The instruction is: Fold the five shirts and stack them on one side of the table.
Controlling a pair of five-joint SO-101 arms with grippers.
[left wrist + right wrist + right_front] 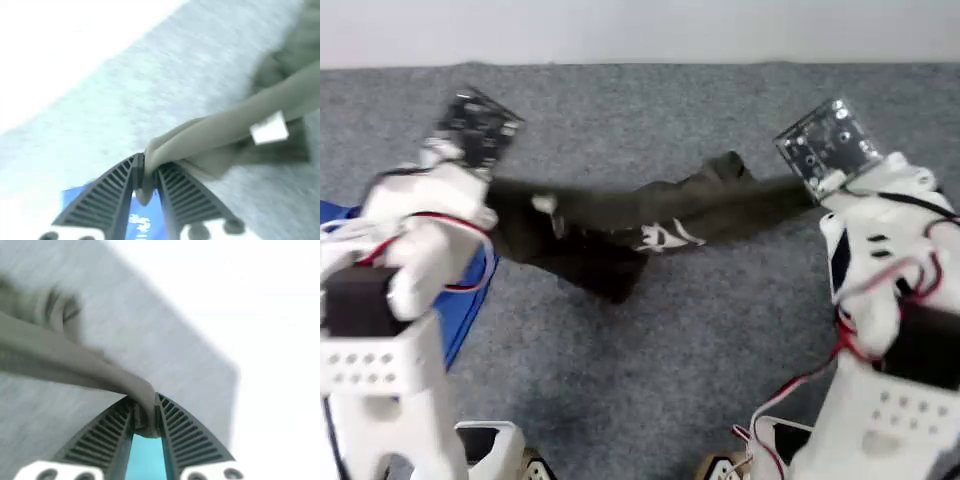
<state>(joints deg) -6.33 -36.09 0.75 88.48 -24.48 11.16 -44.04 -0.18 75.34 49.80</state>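
Olive shirt point(620, 235) strung across table point(700, 340) centre from 9 to 3 o'clock, its middle sagging toward the surface, not yet folded. Left fingers point(116, 190) clamped on one end, right fingers point(111, 432) clamped on the other. Blue shirt point(470, 300) lies at the 9 o'clock edge under left arm, likely the stack's start; can't tell if folded. Judged early: at best one shirt aside, most folding and stacking left.
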